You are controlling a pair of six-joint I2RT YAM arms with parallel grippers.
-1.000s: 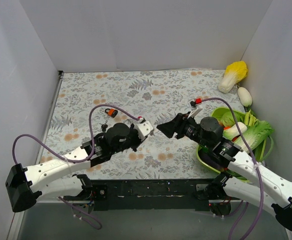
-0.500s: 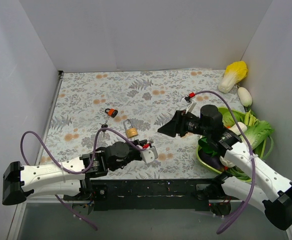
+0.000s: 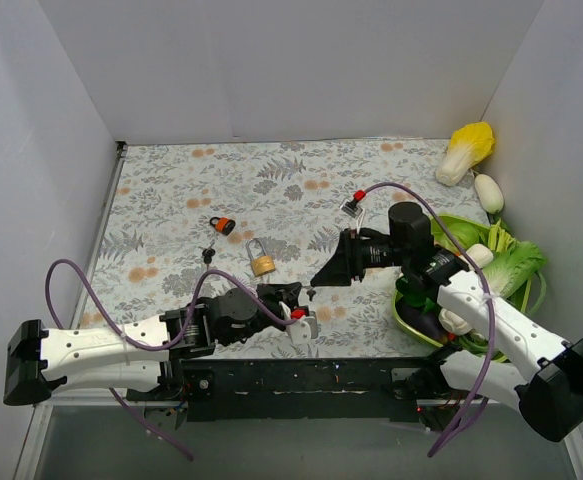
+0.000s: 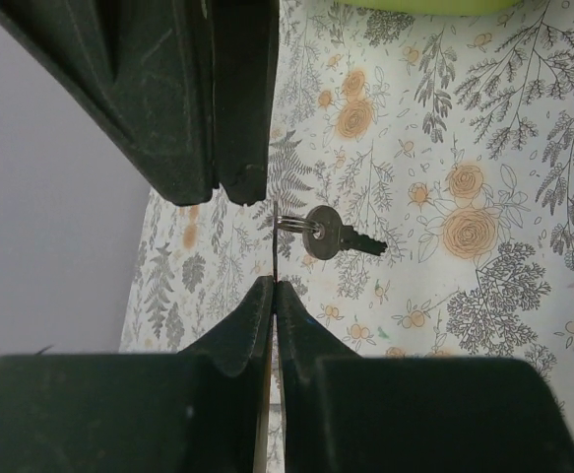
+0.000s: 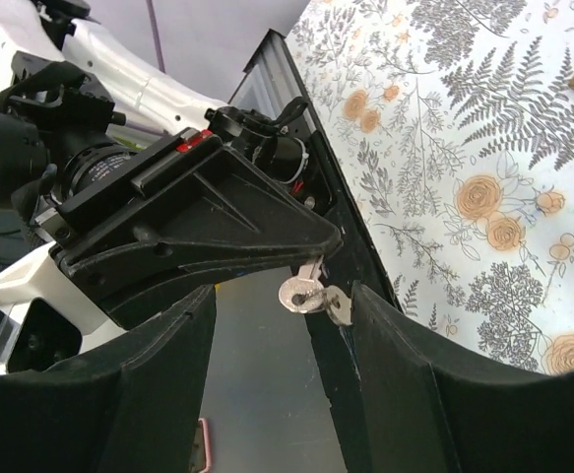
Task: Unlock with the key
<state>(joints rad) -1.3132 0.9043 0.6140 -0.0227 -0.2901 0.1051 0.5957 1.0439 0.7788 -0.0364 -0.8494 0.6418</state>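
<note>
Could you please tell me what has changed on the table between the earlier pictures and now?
The left gripper has drawn back from over the padlock toward the near edge, uncovering it. It now pinches the ring of the key, which dangles. The right gripper, open, has moved slightly nearer, toward that key. The padlock, since it came into view, and the small orange item have stayed put.

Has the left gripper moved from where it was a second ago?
Yes. The left gripper, holding the silver key by its ring, has pulled back toward the near edge of the floral-cloth table, uncovering the small brass padlock.
</note>
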